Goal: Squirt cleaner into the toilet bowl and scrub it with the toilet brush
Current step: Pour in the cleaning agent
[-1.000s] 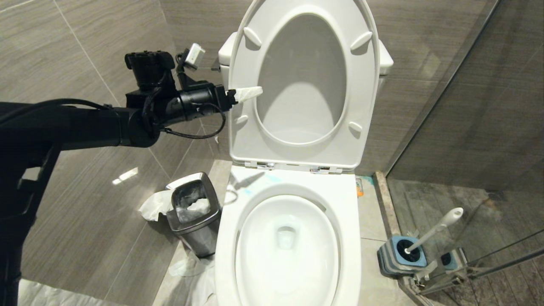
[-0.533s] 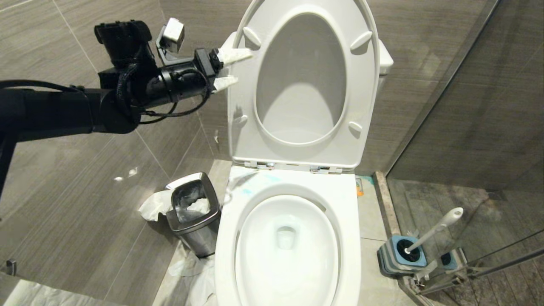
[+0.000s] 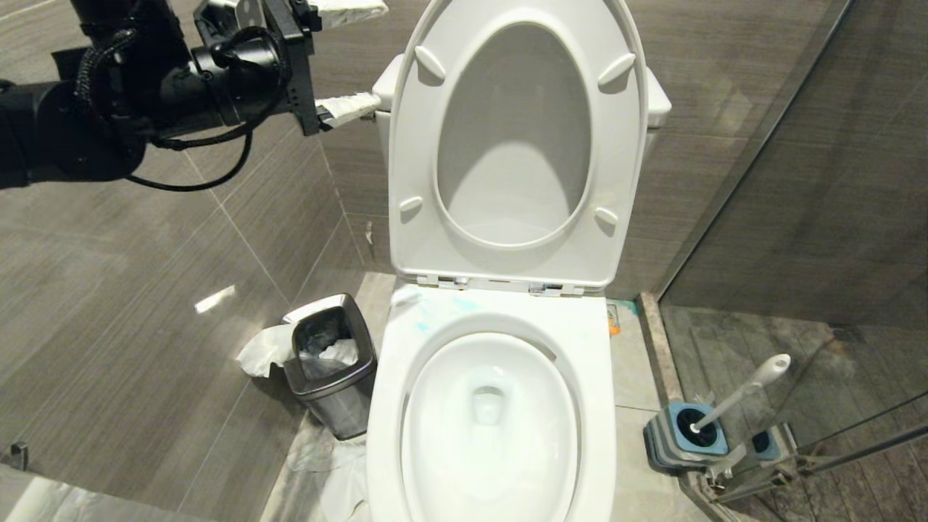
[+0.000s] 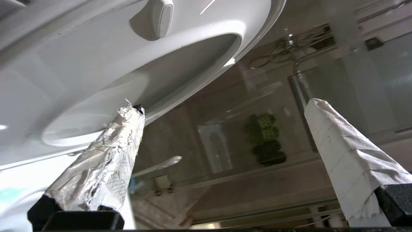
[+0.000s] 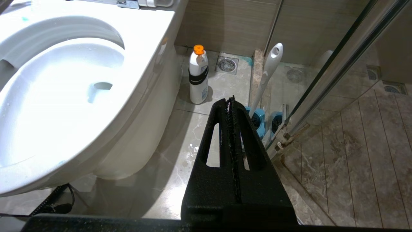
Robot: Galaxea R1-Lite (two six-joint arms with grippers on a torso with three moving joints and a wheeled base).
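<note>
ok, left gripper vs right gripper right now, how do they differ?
Left gripper is raised high beside the upright toilet seat; right gripper sits low by the toilet bowl, pointing toward the cleaner bottle and toilet brush.
Left gripper is open wide; right gripper is shut.
Left fingers are wrapped, one in silver foil, the other in white paper; right fingers are bare black.
Both hold nothing.

I see the oval white ceramic toilet bowl [image 3: 489, 428] open from above, its white plastic seat and lid [image 3: 516, 145] raised upright behind. A small steel waste bin [image 3: 330, 362] crowds its left side; a glass shower partition [image 3: 797, 181] walls the right.
</note>
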